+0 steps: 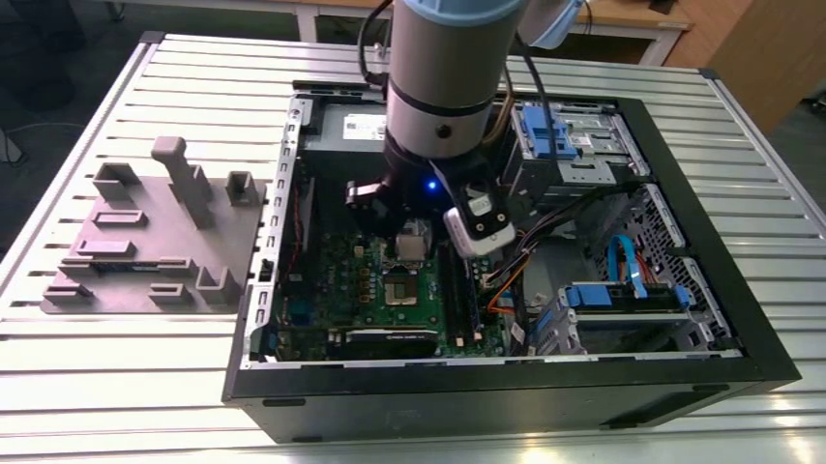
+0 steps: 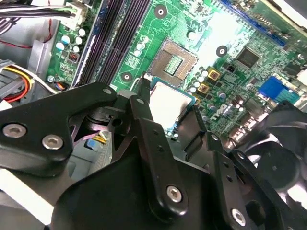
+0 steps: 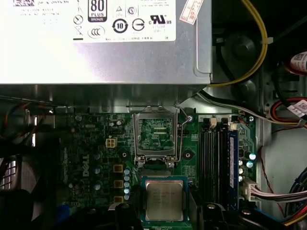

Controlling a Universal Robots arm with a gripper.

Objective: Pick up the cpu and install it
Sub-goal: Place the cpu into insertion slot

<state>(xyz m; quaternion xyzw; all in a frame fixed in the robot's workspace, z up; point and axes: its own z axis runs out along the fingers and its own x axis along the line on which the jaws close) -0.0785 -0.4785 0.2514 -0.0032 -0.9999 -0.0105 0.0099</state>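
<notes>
Ribbed aluminium slats make up the table (image 1: pixel 130 387). On it a black steel computer case (image 1: pixel 516 396) lies open on its side, beside a matte grey-purple plastic fixture (image 1: pixel 142 242) with upright blocks. A silver-and-blue arm (image 1: pixel 446 87) reaches down into the case.

Inside lies a green motherboard (image 1: pixel 348 280), studded with small round capacitors and long dark memory slots (image 3: pixel 213 158). It sits next to the flat grey sheet-metal power supply (image 3: pixel 96 57).

The gripper (image 2: pixel 168 109) is black, with angular, bolted links. Its fingers (image 2: pixel 142 103) are closed in to the width of the cpu (image 2: pixel 168 101), one against each of two opposite edges. It seems to be clamped on the chip, though the contact on the far side is hard to make out.

The cpu is a small flat square with a pale brushed-metal top and a thin green rim. It is held level above the board, just beside the socket (image 2: pixel 173 60) and not in it. The socket is a metal-framed square with a dark gridded centre and a thin wire lever along one side, and it stands uncovered. In the first wrist view the cpu (image 3: pixel 164 199) sits between the socket (image 3: pixel 154 136) and the gripper (image 3: pixel 165 213).
</notes>
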